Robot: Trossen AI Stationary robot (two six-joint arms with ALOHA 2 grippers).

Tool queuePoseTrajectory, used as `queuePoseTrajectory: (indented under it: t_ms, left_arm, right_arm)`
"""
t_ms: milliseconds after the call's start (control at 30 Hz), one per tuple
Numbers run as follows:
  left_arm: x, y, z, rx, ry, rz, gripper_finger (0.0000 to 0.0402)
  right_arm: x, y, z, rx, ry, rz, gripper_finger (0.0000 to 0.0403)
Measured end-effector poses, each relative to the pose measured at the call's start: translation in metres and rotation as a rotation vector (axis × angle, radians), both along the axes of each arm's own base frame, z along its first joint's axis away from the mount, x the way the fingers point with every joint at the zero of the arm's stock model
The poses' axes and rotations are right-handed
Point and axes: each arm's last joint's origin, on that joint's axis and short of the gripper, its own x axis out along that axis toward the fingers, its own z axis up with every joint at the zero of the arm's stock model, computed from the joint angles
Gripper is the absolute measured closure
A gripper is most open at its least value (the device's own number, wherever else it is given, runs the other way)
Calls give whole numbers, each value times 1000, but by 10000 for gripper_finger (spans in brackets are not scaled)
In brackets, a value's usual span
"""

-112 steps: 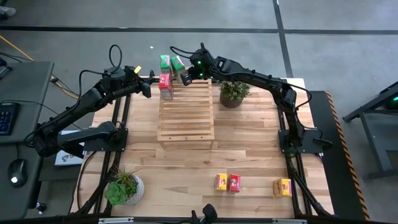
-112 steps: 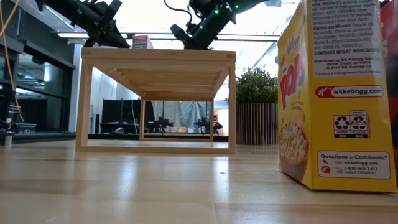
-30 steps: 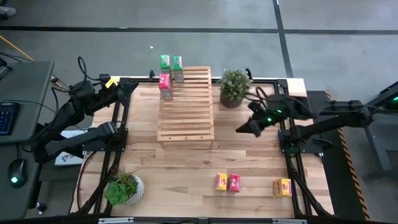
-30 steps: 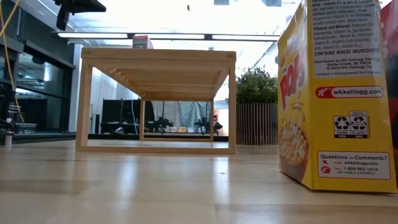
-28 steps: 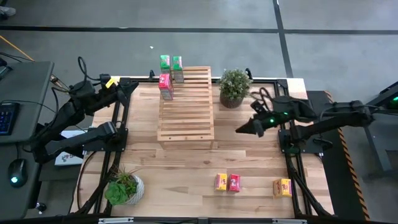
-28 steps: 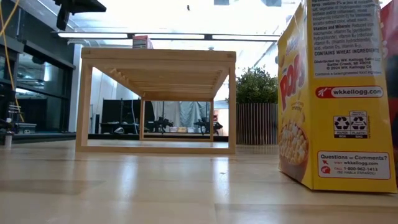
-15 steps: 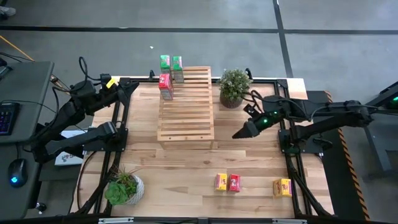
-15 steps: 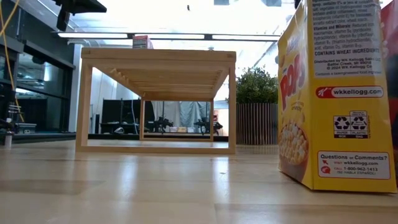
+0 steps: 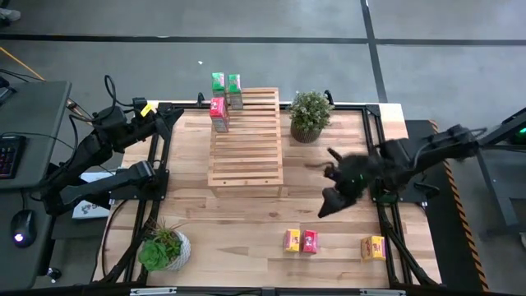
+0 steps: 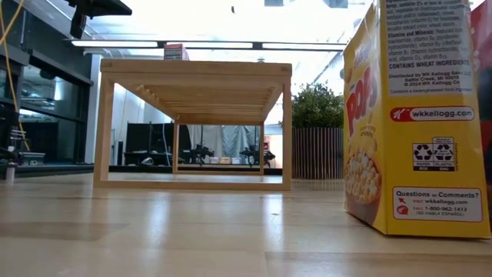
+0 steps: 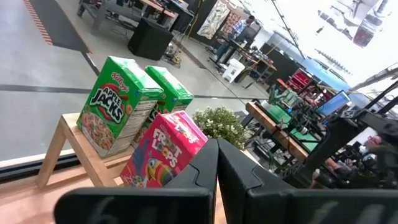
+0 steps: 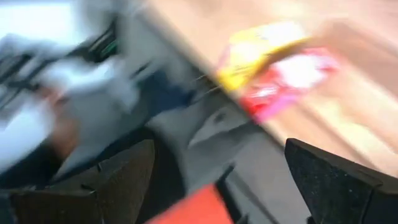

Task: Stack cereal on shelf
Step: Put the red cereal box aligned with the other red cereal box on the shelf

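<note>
right gripper [image 9: 330, 204] jaws wide, empty, right of centre | left gripper [image 9: 170, 117] jaws closed, upper left | cereal: three on shelf [image 9: 246, 140] top end, three on counter [image 9: 246, 226] lower right

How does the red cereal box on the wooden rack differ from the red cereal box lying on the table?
The red box on the rack sits on the rack, near its far end; the red box on the table lies on the bare table, near its front edge. The rack one has two green boxes just beyond it; the table one is beside a yellow box. Both are small red cereal boxes, and no gripper holds either.
</note>
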Motion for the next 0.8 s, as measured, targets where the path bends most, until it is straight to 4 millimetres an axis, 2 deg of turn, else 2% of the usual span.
queuePoseTrajectory:
  t_ms: [67,133,267,367,600,800]
  left_arm:
    - [0,0,0,1,0,-2,402]
    - [0,0,0,3,2,-3,401]
    - [0,0,0,9,6,-4,402]
    - [0,0,0,17,12,-5,402]
    - [0,0,0,17,10,-5,402]
    - [0,0,0,17,10,-5,402]
  right_arm:
    - [-5,17,-1,-69,117,-140,47]
    - [-1,37,0,-101,150,-254,47]
    - [24,74,-6,-160,268,-342,47]
    - [43,92,-15,-253,411,-355,48]
    - [79,116,-37,-410,598,-362,48]
    - [92,124,-59,-422,679,-392,48]
